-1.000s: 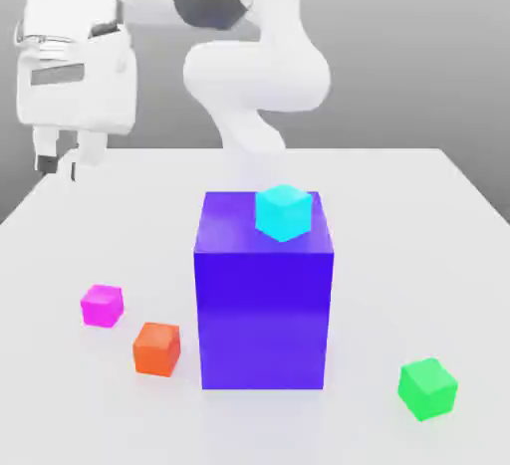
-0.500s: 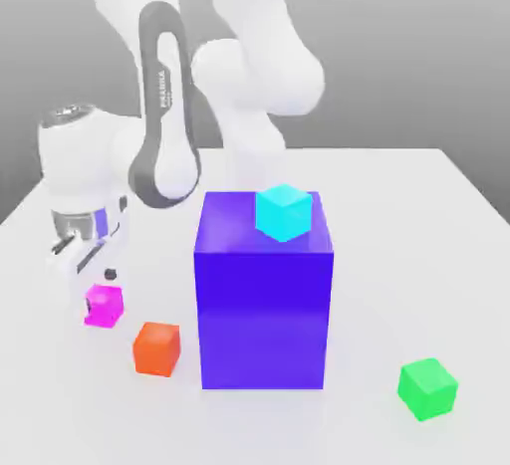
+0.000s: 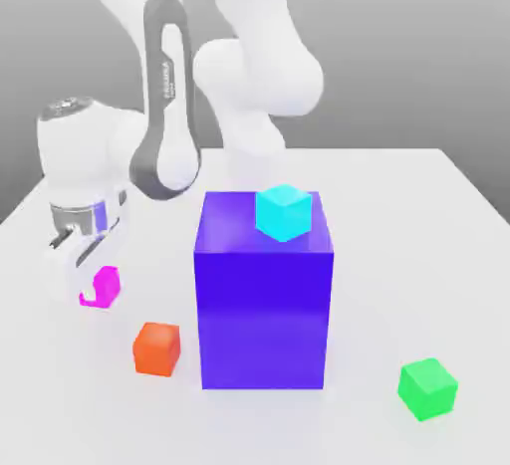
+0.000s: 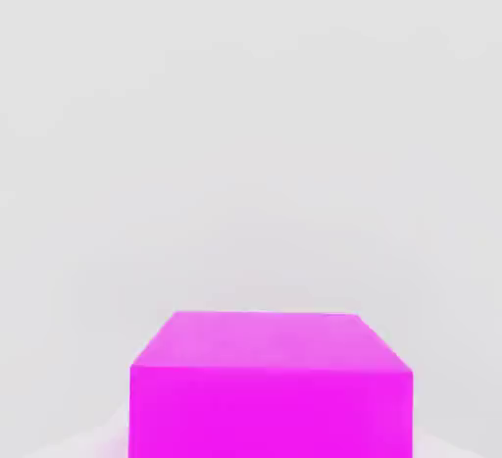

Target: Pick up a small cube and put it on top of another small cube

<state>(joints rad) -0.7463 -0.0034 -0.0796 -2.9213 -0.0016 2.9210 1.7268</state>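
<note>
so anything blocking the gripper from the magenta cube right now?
No. The gripper is already down at the magenta cube, its white fingers partly covering it. The orange cube and blue-purple block sit clear to the exterior view's right.

Big blue-purple block mid-table; table open elsewhere.

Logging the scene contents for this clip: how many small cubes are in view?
4. Magenta cube at the gripper; orange cube beside the big blue-purple block; cyan cube on top of that block; green cube at the exterior view's right. Others may hide behind the block.
</note>
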